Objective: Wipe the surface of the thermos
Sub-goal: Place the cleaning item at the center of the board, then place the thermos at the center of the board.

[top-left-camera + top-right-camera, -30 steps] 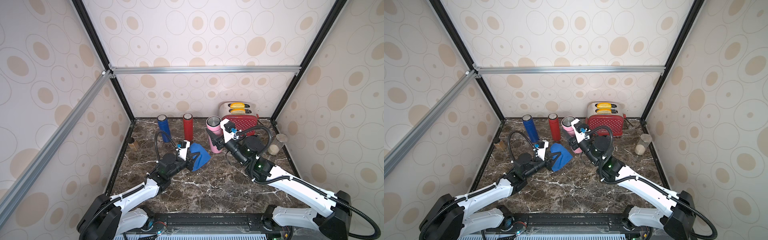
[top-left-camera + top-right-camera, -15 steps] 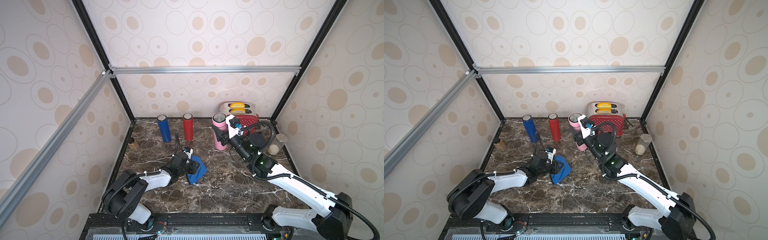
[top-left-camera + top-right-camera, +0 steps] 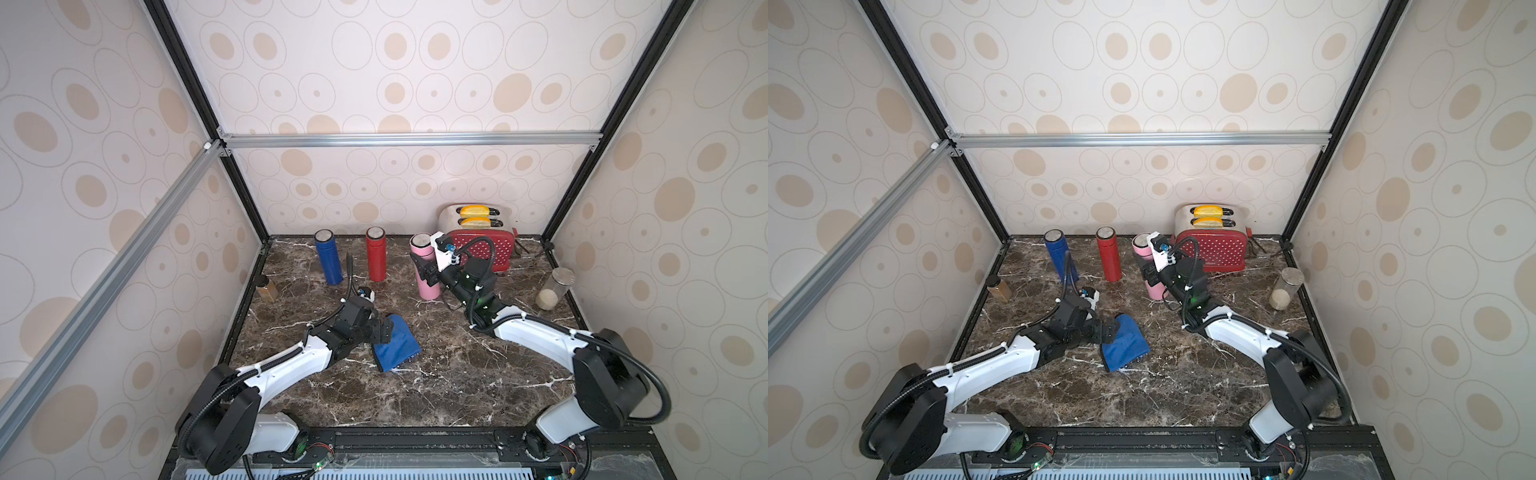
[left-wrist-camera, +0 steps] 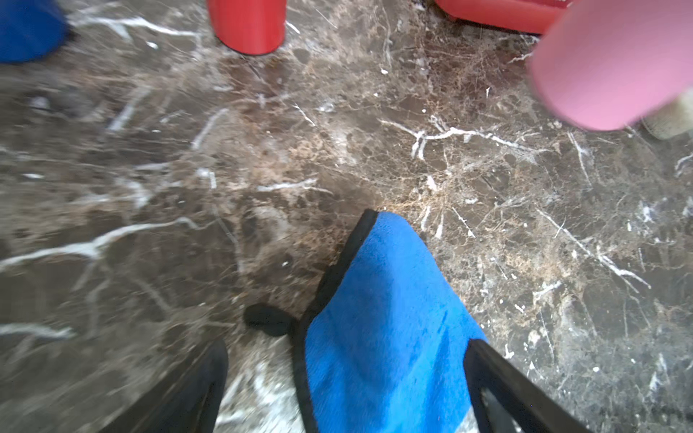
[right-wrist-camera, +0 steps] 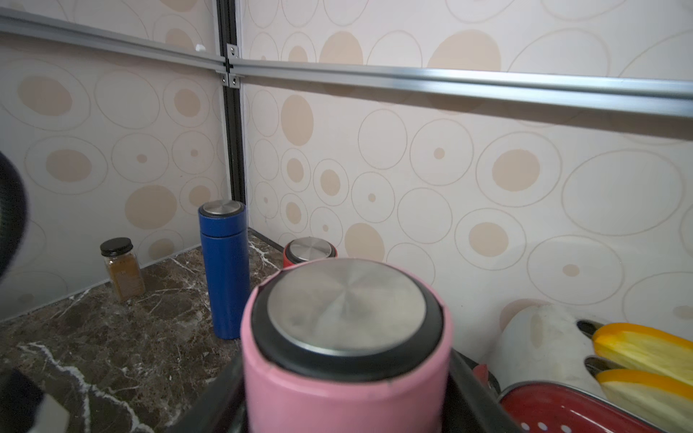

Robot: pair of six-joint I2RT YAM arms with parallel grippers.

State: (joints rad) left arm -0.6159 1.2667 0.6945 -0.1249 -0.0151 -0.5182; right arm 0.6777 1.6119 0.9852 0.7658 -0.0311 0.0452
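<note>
- Pink thermos (image 3: 430, 289) stood upright at the back of the desk (image 3: 457, 374), right of centre, with its steel cap up. Couldn't tell if its base touched the desk.
- Right tool (image 3: 424, 266) was clenched on the thermos mid-body. The right wrist view showed one finger on each side of it.
- Bearings below: top views, 12 = back wall, centred on the pink thermos.
- Red toaster (image 3: 482, 249) was at 2, just beside, with two yellow slices (image 3: 478, 216) in its slots.
- Red thermos (image 3: 376, 257) was at 9, near. Blue thermos (image 3: 328, 259) was on the same bearing, farther out.
- Blue cloth (image 3: 397, 345) was at 7, well apart, lying on the desk.
- Left tool (image 3: 384, 330) was released, jaws wide. In the left wrist view one end of the cloth sat humped between the fingers (image 4: 506, 386).
- Glass jar (image 3: 552, 289) was at 3, near the right wall.
- Spice jar (image 3: 267, 289) was at 9, against the left wall.
</note>
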